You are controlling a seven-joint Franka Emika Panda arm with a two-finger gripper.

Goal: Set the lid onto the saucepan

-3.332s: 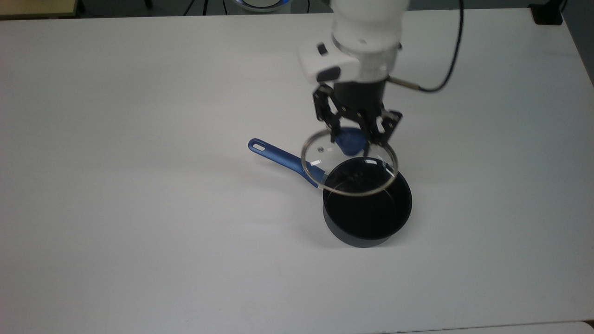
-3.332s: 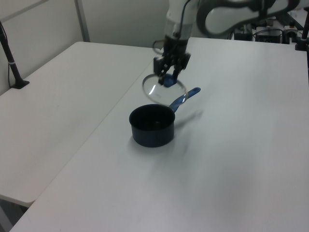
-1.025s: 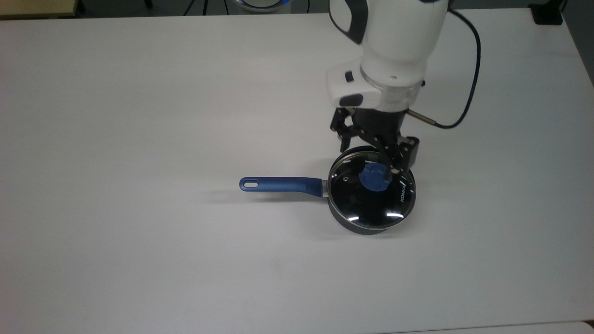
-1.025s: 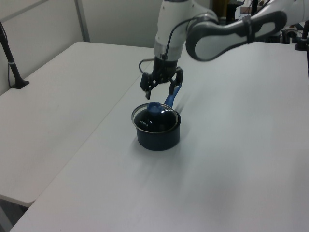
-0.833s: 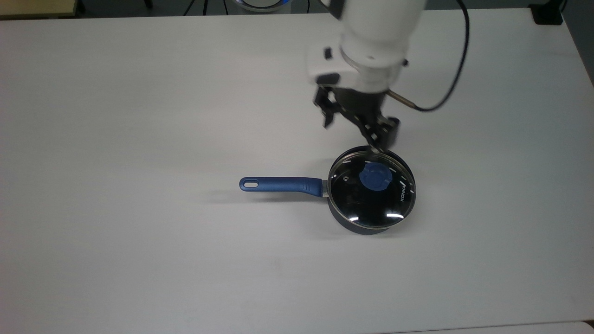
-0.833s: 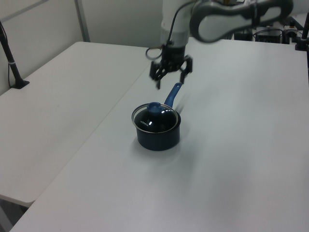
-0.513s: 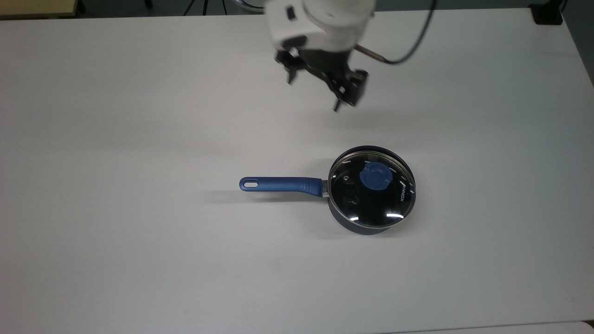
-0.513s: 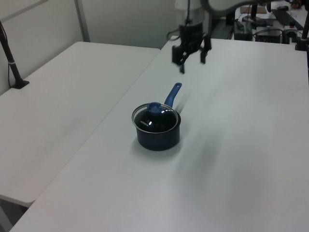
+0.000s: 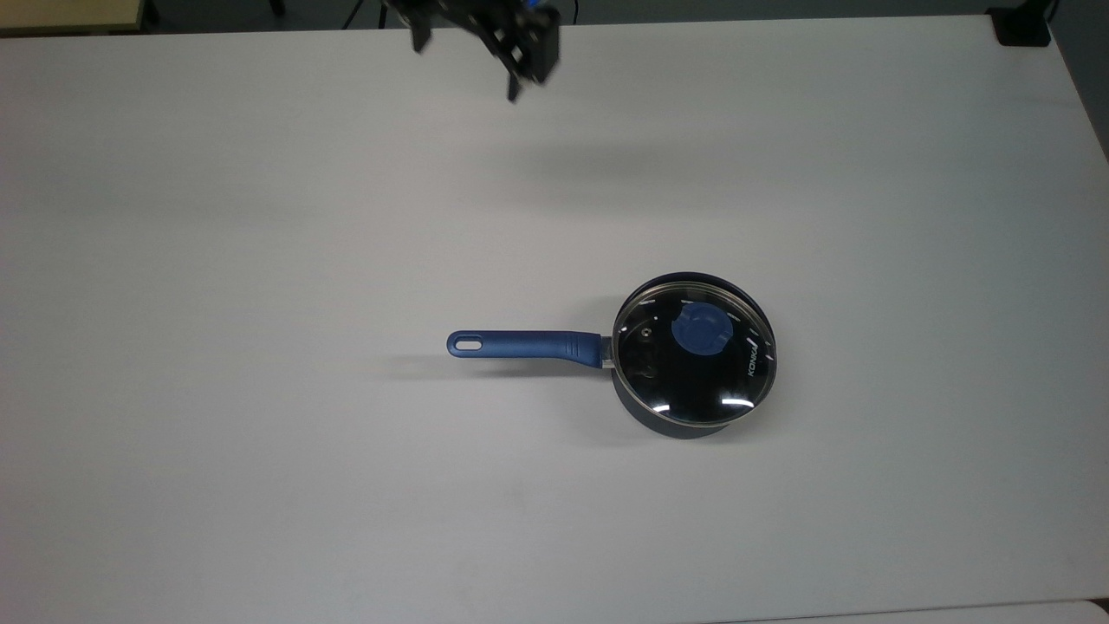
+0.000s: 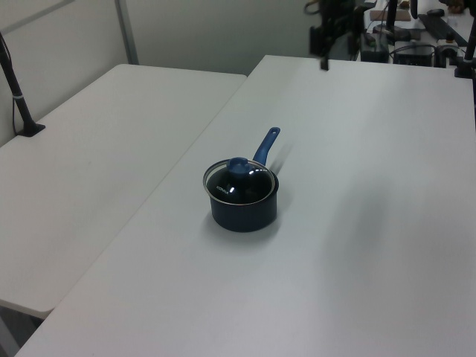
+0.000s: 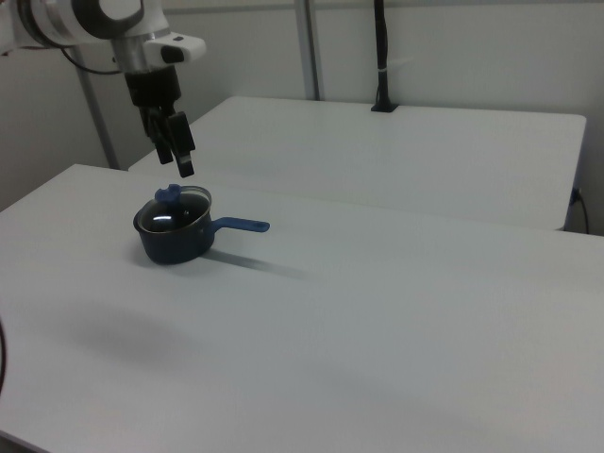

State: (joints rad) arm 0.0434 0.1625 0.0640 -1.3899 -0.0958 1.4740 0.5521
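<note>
The dark navy saucepan (image 9: 684, 425) stands on the white table (image 9: 260, 260), right of centre in the top view. Its blue handle (image 9: 520, 344) points to the top view's left. The glass lid (image 9: 693, 364) sits askew on the pan's rim, blue knob (image 9: 700, 333) up. Pan (image 10: 244, 210), lid (image 10: 239, 181) and knob (image 10: 238, 165) also appear in the left view, and the saucepan (image 11: 173, 243) with its lid (image 11: 176, 216) in the right view. My gripper (image 9: 472, 54) hangs open and empty, high above the table's far edge, well away from the pan (image 10: 338, 53) (image 11: 177, 156).
A second white table (image 10: 97, 149) adjoins along a seam. A black post (image 10: 16, 82) is clamped at its edge, seen too in the right view as a pole (image 11: 380, 57). A black block (image 9: 1022, 26) sits at the table's far right corner.
The gripper let go of the lid, which now rests on the pan. The pan's handle has swung to the top view's left. The open gripper rose and moved away to the top view's upper left.
</note>
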